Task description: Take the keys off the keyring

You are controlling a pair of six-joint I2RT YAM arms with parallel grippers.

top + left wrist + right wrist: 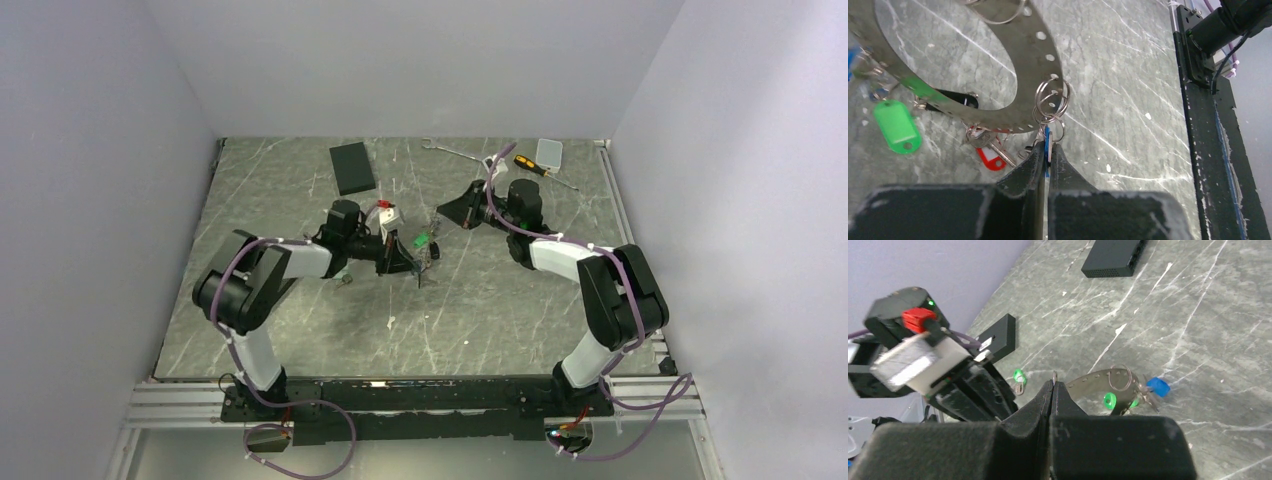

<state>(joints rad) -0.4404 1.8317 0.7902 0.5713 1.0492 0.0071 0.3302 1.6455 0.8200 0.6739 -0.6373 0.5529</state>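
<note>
Left gripper [1048, 151] clamped a small blue-tagged metal key [1047, 136]; right gripper [1053, 388], closed, seemingly pinched the large grey perforated metal keyring [1038, 47]. A green-tagged key [895, 125] and a red-tagged key [990, 159] hung attached: removal looked barely begun.

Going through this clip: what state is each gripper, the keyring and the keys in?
left gripper: shut on blue-tagged key
right gripper: shut on keyring
keyring: held up, keys attached
blue-tagged key: pinched, linked to keyring by split rings
green-tagged key: hanging from keyring
</note>
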